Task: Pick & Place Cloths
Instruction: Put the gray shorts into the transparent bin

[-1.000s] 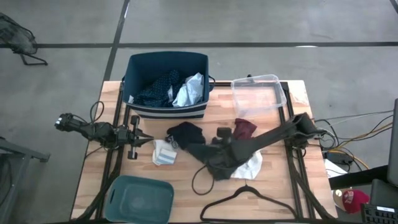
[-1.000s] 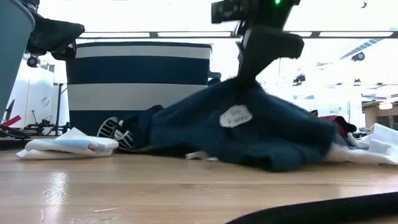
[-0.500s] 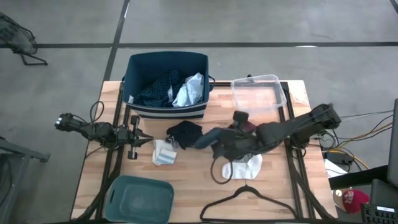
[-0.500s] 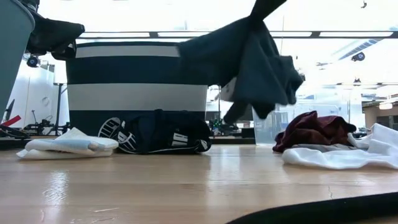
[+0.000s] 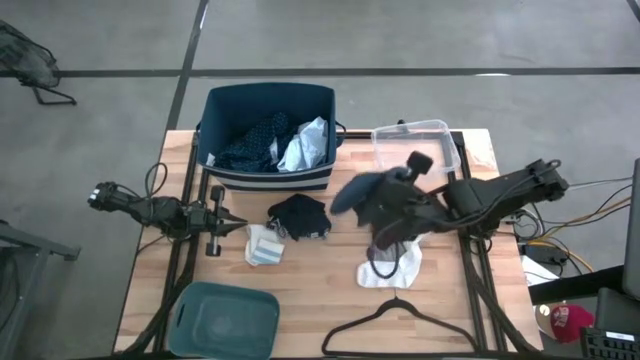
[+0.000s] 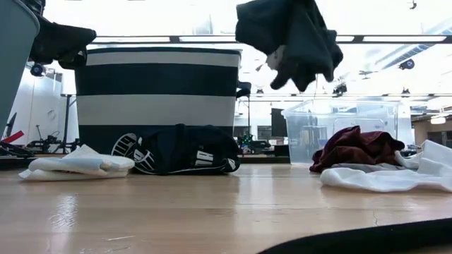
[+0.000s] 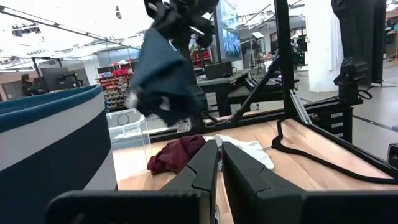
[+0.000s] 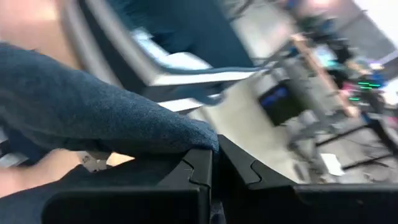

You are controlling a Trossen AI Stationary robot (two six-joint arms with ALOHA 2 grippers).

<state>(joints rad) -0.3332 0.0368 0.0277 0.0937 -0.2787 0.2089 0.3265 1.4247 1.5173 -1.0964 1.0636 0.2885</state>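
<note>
Right claw [image 5: 392, 192]: clamped on dark blue garment [image 5: 365, 193], held aloft above the surface [image 5: 310, 280] a little right of its middle. Left claw [image 5: 237, 226]: together, idle at the left edge.

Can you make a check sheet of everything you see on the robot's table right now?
Surface: wooden table, bare wood between the things.
Job's things: dark blue garment hangs in the air from the right gripper; black piece, maroon piece, white cloth and folded socks lie on the table; more cloths in the navy tub.
Clutter: clear tub, teal tub, black hanger.
Grippers: right gripper shut on the dark blue garment, above the table; left gripper shut, empty, waiting at the left side.
Cables: wires off the table's right edge.
Surroundings: grey floor; shelves and stands in the room behind.
</note>
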